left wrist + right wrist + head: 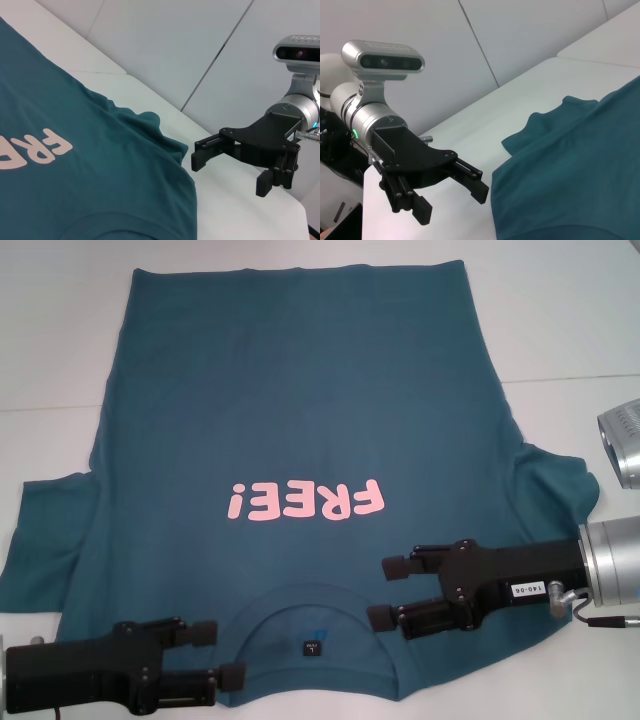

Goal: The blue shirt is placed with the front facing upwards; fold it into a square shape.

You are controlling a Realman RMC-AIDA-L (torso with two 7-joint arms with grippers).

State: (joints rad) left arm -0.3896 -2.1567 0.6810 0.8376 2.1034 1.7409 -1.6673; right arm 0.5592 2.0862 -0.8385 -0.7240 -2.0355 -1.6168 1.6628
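Observation:
The blue shirt (pixel 300 390) lies spread flat on the white table (pixel 60 350), front up. Its pink "FREE!" print (pixel 305 502) reads upside down from the head view. The round collar (pixel 310 602) with its small dark label (pixel 314 648) points toward me at the near edge. My left gripper (pixel 215 653) hovers open by the collar's left side. My right gripper (pixel 388 592) hovers open by the collar's right side. Neither holds anything. The left wrist view shows the shirt (pixel 75 175) and the right gripper (pixel 230 174). The right wrist view shows the shirt (pixel 570 175) and the left gripper (pixel 451 202).
Both short sleeves stick out sideways, one at the left (pixel 45 530) and one at the right (pixel 560 490). A silver camera housing (pixel 622 440) shows at the right edge. Bare white table surrounds the shirt, with a seam line across it.

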